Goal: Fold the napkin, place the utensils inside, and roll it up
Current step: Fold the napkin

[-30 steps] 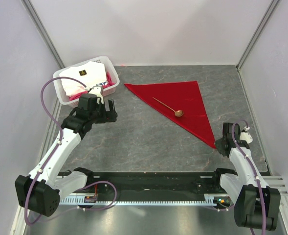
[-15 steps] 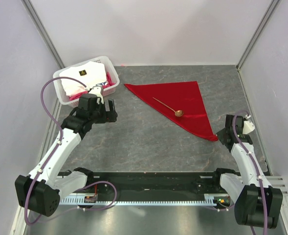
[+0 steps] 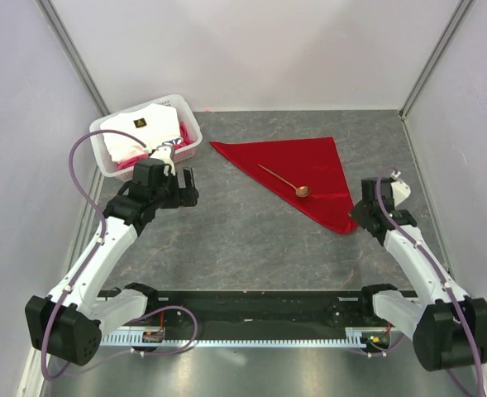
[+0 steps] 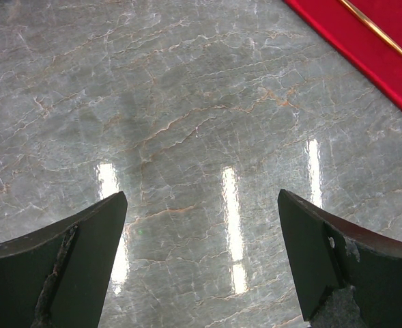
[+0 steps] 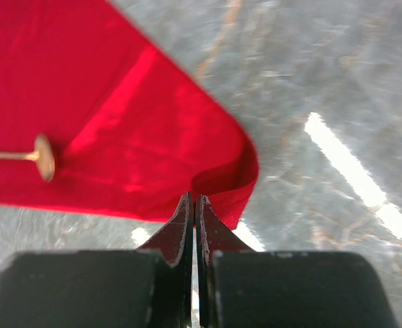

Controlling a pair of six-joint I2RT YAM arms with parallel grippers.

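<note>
The napkin (image 3: 297,165) lies as a red triangle at the far right of the table (image 3: 251,240). The spoon (image 3: 281,179) rests on it, so folding and placing look done and rolling is in hand. The right gripper (image 3: 357,217) is closed at the near corner, apparently pinching the cloth, which curls over there. The left gripper (image 3: 187,188) hovers wide open, well to the left. Next, that corner needs carrying over the spoon without dragging it off.

- napkin (image 5: 119,102) cut off by top and left edges in right wrist view
- spoon (image 5: 42,156) handle runs off left edge
- napkin corner's pinch point hidden between right gripper (image 5: 194,208) fingertips
</note>
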